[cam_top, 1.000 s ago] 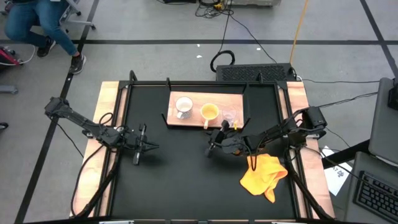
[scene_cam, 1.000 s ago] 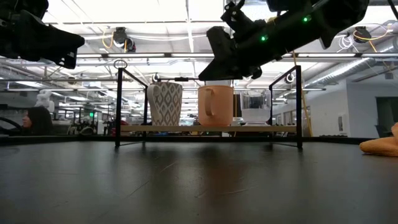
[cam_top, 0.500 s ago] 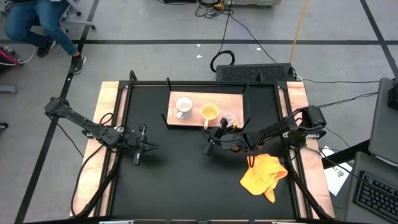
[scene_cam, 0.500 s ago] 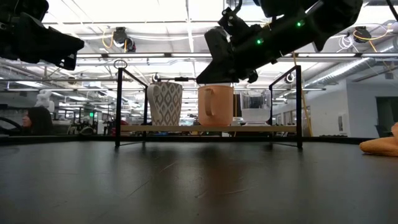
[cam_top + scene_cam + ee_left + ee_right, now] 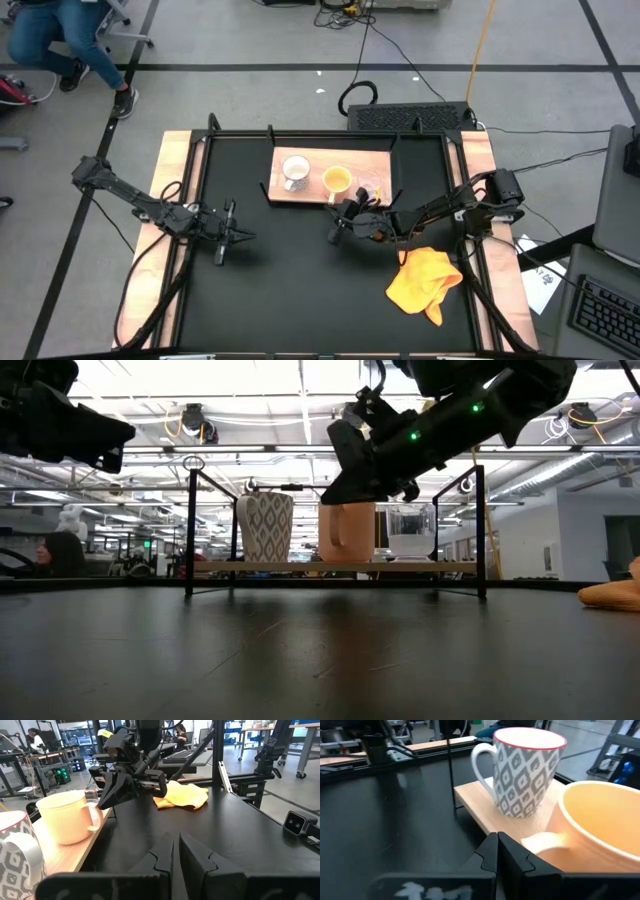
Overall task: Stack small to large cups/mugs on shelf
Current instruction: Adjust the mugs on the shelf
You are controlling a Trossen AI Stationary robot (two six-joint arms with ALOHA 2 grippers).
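On the pale wood shelf (image 5: 310, 190) stand a patterned mug (image 5: 295, 172) and glossy orange-yellow mug (image 5: 337, 180); right gripper (image 5: 337, 234) closed, empty.

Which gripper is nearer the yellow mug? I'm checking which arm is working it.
Right. The right gripper is shut just off the shelf's front edge, close to the yellow mug. The left gripper waits far off, toward the table's left side.

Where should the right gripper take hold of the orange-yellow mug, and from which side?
Probably by the handle: the orange-yellow mug stands upright on the shelf with its handle toward the open tabletop, where the shut right gripper is. Come level from that front side; the white mug stands beside it.
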